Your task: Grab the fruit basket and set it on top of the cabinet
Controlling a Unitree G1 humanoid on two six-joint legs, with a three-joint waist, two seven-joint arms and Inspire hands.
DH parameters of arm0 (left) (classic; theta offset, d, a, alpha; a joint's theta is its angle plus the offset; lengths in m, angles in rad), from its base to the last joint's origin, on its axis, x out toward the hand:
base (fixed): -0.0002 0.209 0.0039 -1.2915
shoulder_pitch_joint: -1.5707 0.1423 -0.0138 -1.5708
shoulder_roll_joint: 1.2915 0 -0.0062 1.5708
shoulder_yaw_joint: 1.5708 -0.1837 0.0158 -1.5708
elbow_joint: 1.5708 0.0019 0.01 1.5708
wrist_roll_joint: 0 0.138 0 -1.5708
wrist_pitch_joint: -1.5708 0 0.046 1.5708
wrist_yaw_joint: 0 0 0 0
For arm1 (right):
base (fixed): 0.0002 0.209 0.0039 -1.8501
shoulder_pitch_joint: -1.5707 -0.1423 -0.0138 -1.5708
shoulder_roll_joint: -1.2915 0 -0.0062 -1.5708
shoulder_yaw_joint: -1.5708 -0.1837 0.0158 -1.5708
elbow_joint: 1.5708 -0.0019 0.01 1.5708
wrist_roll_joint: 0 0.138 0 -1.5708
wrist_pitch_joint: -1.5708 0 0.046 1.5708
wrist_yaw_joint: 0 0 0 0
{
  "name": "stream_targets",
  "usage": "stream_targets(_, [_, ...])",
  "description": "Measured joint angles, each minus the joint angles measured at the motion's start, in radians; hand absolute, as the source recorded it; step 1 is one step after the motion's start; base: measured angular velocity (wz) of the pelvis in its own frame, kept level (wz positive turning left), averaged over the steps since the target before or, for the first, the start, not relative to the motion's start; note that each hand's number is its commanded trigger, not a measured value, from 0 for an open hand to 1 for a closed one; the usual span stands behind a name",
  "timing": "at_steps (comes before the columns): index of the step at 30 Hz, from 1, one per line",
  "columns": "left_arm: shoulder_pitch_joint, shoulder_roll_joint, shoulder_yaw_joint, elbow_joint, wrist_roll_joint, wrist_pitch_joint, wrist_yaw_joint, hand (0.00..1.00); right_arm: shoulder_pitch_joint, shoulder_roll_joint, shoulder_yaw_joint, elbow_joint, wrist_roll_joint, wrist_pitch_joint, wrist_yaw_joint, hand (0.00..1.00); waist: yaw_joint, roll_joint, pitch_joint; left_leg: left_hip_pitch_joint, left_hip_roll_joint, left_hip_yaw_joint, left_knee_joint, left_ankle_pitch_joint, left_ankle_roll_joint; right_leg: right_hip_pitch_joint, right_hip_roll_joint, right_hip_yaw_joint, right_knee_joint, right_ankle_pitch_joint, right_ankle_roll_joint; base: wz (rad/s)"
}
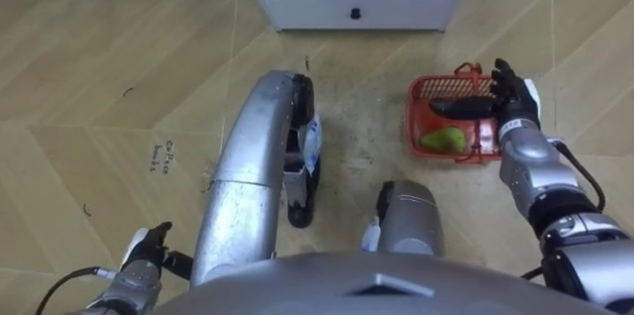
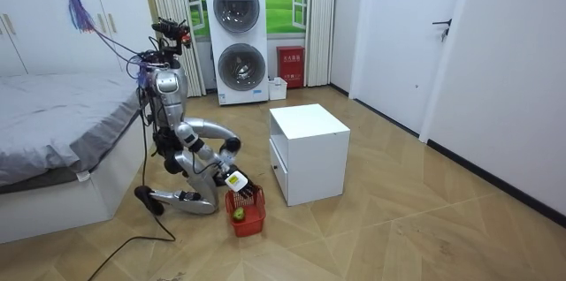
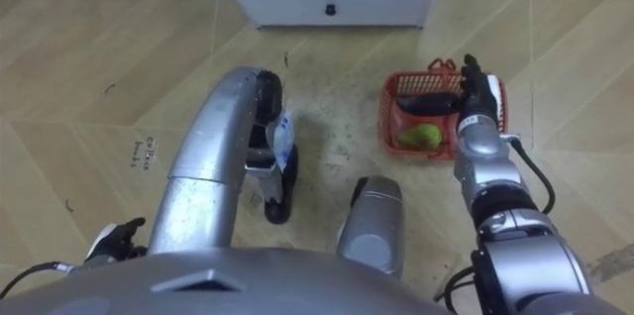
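1. Red basket sits on the wooden floor near the white cabinet, ahead of the robot and to its right, with a green pear inside.
2. Right hand lies over the basket's right rim, fingers stretched straight and gripping nothing.
3. Left hand hangs low at the robot's left; it is open, not clenched.
4. The robot kneels on the floor beside the cabinet.

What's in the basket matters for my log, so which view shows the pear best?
The left eye view: the pear lies in plain sight in the red basket, left of the right hand. The right eye view shows it much the same. In the room view it is just a small green spot in the basket.
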Motion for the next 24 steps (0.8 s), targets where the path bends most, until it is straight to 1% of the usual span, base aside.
stream_targets(3, [0.001, 0.000, 0.000, -0.005, 0.000, 0.001, 0.000, 0.00, 0.003, -0.008, 0.013, 0.024, 0.017, 0.004, 0.000, 0.00, 0.011, 0.004, 0.0005, -0.009, 0.001, 0.000, 0.001, 0.000, 0.000, -0.008, 0.001, 0.000, 0.000, 0.000, 0.000, 0.00])
stream_targets(4, [0.000, 0.000, -0.001, -0.006, 0.000, 0.001, 0.000, 0.00, 0.003, -0.012, 0.013, 0.024, 0.022, 0.006, 0.000, 0.24, 0.013, 0.004, 0.0003, -0.015, 0.001, 0.000, 0.001, 0.000, 0.000, -0.015, 0.001, 0.000, 0.001, 0.000, 0.000, 0.00])
stream_targets(5, [0.000, 0.000, -0.001, -0.006, -0.001, 0.001, 0.000, 0.00, 0.003, -0.013, 0.013, 0.025, 0.024, 0.007, 0.000, 0.54, 0.014, 0.004, 0.0004, -0.016, 0.002, 0.000, 0.001, 0.000, 0.000, -0.017, 0.001, 0.000, 0.001, 0.000, 0.000, 0.00])
stream_targets(6, [0.000, 0.000, -0.004, -0.007, -0.001, 0.002, 0.000, 0.00, 0.003, -0.016, 0.017, 0.027, 0.038, 0.008, 0.000, 1.00, 0.015, 0.004, 0.0004, -0.016, 0.002, 0.000, 0.002, 0.000, 0.001, -0.017, 0.001, 0.000, -0.001, 0.000, 0.000, 0.00])
stream_targets(9, [0.001, 0.000, -0.015, -0.011, -0.001, 0.001, 0.000, 0.00, 0.006, -0.020, 0.022, 0.029, 0.058, 0.009, 0.001, 1.00, 0.016, 0.005, 0.0007, -0.017, 0.002, 0.004, 0.001, 0.000, 0.002, -0.019, -0.001, 0.002, -0.001, 0.000, 0.001, 0.00])
stream_targets(17, [0.002, 0.000, -0.018, -0.012, -0.001, 0.002, 0.000, 0.00, 0.009, -0.032, 0.028, 0.029, 0.078, 0.010, 0.001, 1.00, 0.018, 0.007, -0.0001, -0.025, 0.008, 0.006, 0.000, 0.000, 0.002, -0.030, 0.001, 0.003, 0.000, 0.000, 0.001, 0.00])
stream_targets(19, [0.002, 0.000, -0.018, -0.014, -0.001, 0.001, 0.000, 0.00, 0.011, -0.032, 0.029, 0.029, 0.081, 0.010, 0.000, 1.00, 0.018, 0.010, -0.0016, -0.030, 0.012, 0.007, 0.000, 0.000, 0.002, -0.035, 0.003, 0.002, 0.000, 0.000, 0.001, 0.00])
stream_targets(22, [0.001, 0.000, -0.018, -0.016, -0.001, 0.001, 0.000, 0.00, 0.014, -0.032, 0.029, 0.028, 0.081, 0.010, 0.000, 1.00, 0.018, 0.017, -0.0021, -0.033, 0.013, 0.008, 0.000, 0.000, 0.002, -0.037, 0.003, 0.002, -0.001, 0.000, 0.001, 0.00])
stream_targets(24, [0.002, 0.000, -0.018, -0.017, -0.001, 0.001, 0.000, 0.00, 0.014, -0.032, 0.030, 0.028, 0.081, 0.011, 0.000, 1.00, 0.018, 0.021, -0.0040, -0.034, 0.014, 0.009, 0.000, 0.000, 0.002, -0.038, 0.003, 0.001, -0.001, 0.000, 0.001, 0.00])
